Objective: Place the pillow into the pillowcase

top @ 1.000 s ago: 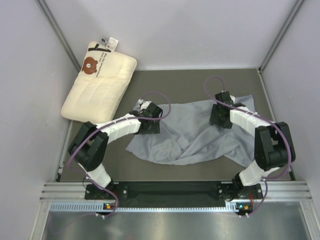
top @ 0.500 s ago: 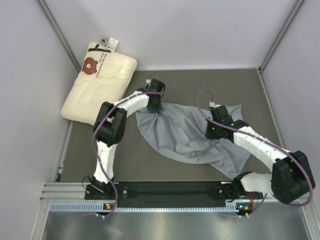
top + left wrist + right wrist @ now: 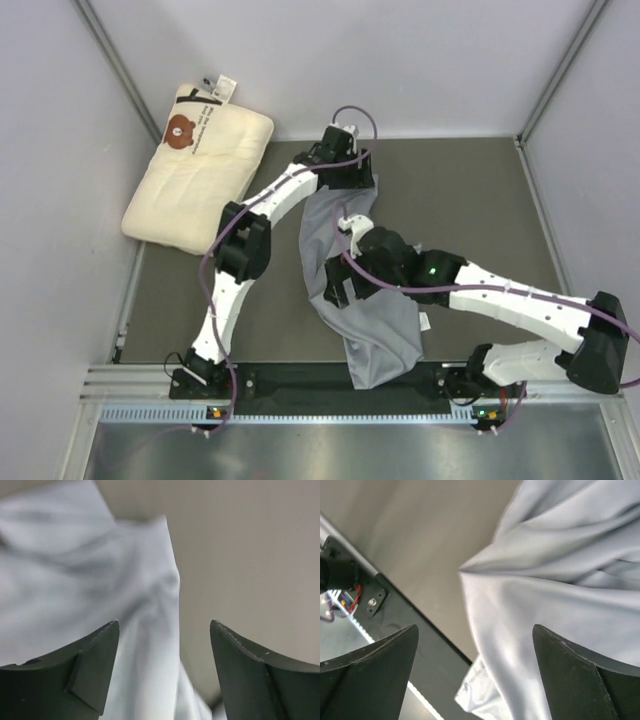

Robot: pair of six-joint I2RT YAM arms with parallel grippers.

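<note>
Your left tool [image 3: 164,630] and right tool [image 3: 475,630] both gaped wide, gripping nothing. The pillowcase [image 3: 375,320] ran lengthwise beneath both. The pillow [image 3: 200,165] lay well left of the left tool, the nearer one.

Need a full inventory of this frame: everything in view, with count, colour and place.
pillow: 1, cream with brown bear face print, far left corner against the wall
tag: 1, white, on the pillow's far edge
pillowcase: 1, light grey-blue, bunched in a strip from far centre to the near edge
table: 1, dark grey-brown, under everything
rail: 1, silver, along the near edge
left gripper: 1, black, open, over the pillowcase's far end
right gripper: 1, black, open, over the pillowcase's middle
</note>
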